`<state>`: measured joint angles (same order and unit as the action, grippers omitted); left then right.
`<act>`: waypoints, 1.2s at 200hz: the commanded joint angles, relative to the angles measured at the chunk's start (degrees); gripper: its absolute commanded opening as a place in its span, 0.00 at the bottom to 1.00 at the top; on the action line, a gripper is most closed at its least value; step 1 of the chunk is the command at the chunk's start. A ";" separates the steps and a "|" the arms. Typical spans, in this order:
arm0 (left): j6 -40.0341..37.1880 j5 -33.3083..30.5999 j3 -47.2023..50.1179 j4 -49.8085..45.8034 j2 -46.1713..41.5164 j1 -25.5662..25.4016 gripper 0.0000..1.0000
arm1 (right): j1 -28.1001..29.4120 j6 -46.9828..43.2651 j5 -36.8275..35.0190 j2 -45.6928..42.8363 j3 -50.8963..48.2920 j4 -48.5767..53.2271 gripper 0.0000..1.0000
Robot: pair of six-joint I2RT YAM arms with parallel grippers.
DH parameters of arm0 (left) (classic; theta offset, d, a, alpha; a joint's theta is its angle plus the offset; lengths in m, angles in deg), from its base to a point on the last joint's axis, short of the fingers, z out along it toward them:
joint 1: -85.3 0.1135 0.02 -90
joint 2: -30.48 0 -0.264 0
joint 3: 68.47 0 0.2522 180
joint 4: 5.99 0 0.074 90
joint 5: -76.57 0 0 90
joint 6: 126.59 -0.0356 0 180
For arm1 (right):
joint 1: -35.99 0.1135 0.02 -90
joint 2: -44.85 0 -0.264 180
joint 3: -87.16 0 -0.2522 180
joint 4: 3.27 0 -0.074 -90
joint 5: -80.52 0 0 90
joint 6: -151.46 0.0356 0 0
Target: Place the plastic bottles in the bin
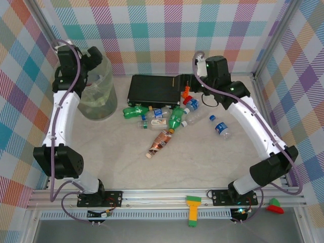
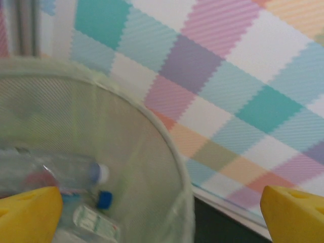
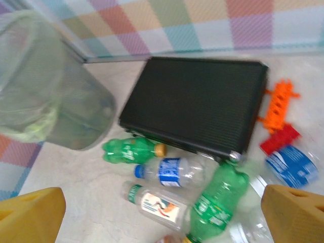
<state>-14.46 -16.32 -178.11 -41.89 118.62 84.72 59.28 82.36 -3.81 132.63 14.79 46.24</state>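
The bin stands at the back left, pale green and translucent. My left gripper hangs open over its mouth. In the left wrist view the yellow fingertips stand wide apart above the rim, with nothing between them, and a clear bottle and a blue cap lie inside. Several plastic bottles lie mid-table: a green one, a blue-labelled one, a brown one and one apart at the right. My right gripper is open above that pile.
A flat black case lies at the back centre, right behind the bottles. Orange and red toy pieces sit at its right end. Checked walls close in the back and both sides. A green and yellow toy lies on the front rail.
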 commanded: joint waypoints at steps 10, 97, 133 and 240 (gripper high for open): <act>2.82 3.66 3.64 -2.26 -4.67 -4.02 1.00 | -5.10 6.81 -1.26 1.32 -4.46 4.47 0.99; 7.77 11.03 10.51 -1.58 -7.92 -17.30 1.00 | -17.05 4.08 -5.76 1.63 -20.69 2.81 0.99; 9.25 12.92 12.12 -1.64 -9.04 -18.93 1.00 | -21.42 2.28 -4.60 5.80 -21.58 2.38 0.99; 7.67 12.26 12.93 -4.30 -11.67 -19.11 1.00 | -23.92 2.98 1.15 8.41 -28.36 3.76 0.99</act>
<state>-6.15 -4.45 -166.00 -45.27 107.67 65.88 35.52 84.57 -5.77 142.95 -11.18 49.17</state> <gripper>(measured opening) 0.997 0.992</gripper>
